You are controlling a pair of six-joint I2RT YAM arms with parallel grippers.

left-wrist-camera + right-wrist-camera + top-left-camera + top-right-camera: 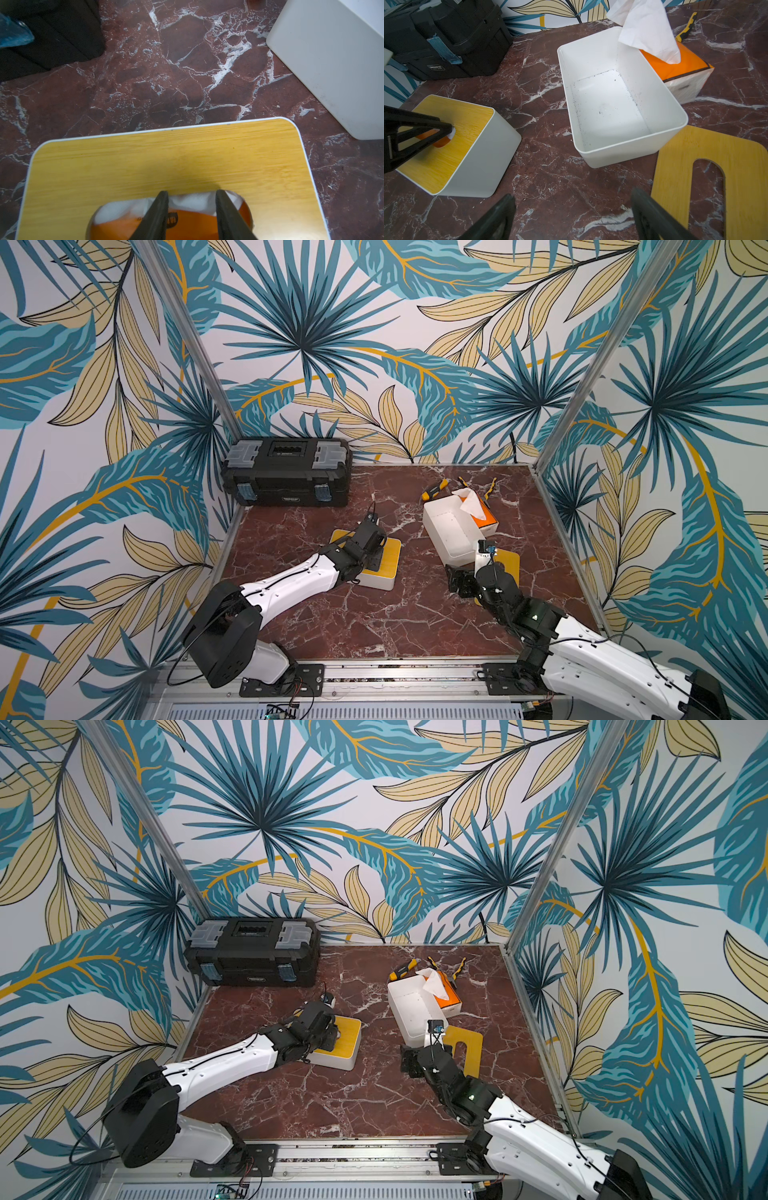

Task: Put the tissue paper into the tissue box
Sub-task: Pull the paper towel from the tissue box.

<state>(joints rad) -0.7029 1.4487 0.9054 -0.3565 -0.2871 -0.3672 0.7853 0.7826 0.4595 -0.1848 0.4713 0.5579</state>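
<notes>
You have 1 tissue box (483,158) that looks finished or nearly so. Its bamboo lid (166,155) is on and an orange pack (187,226) shows through the slot. Your left hand (191,192) reaches into that slot, fingers a narrow gap apart with white tissue between them; whether they pinch it you cannot tell.

The 2nd box (623,149) stands open and empty. Its loose lid (737,162) lies flat just beside it. The tissue pack (675,66), 1 sheet (648,31) sticking up, sits just beside the box's right wall, not yet inside. Your right hand (573,194) hangs wide and empty near the loose lid.

The table (374,622) is red-brown marble-look, with a toolbox (286,472) and 2 yellow-handled tools (434,489) at the back. Leaf-print walls (374,344) close 3 sides.
</notes>
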